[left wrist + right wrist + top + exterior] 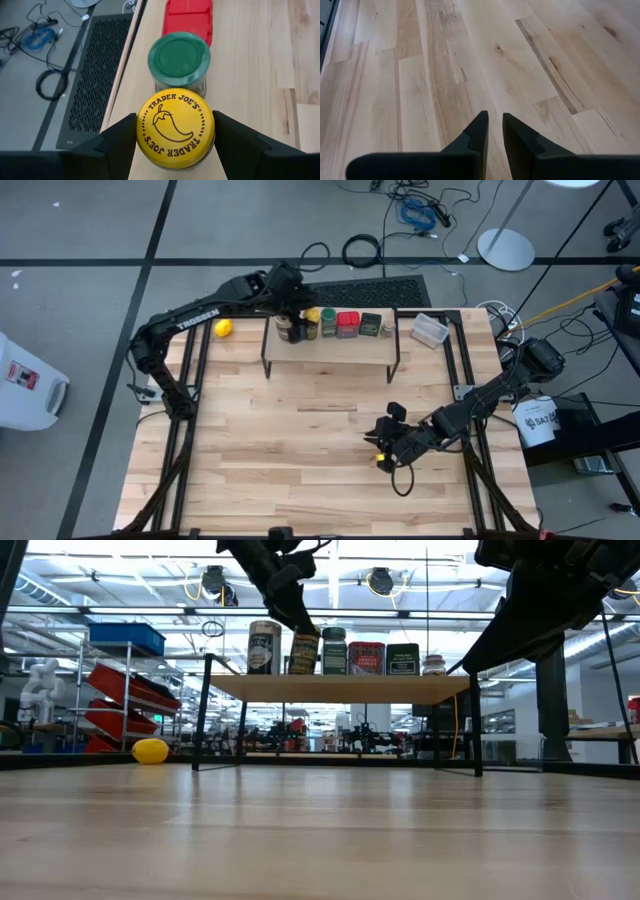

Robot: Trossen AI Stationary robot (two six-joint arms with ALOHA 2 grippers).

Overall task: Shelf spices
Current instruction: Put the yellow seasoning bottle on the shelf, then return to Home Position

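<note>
Pale butcher-block planks make up our table (300, 450), and at its far edge stands the small light-wood shelf on thin black legs (330, 352). On it we see a row of spices: tan-topped jar (264, 648), yellow-lidded jar (175, 127), green-lidded jar (178, 61), red square tin (188, 16), dark rectangular box (403, 659) and tiny brownish jar (433, 665). Our left gripper (175, 145) has its fingers open around the yellow-lidded jar, which stands on the shelf. Our right gripper (495, 131) hangs low over the near table, fingers nearly closed on nothing.
</note>
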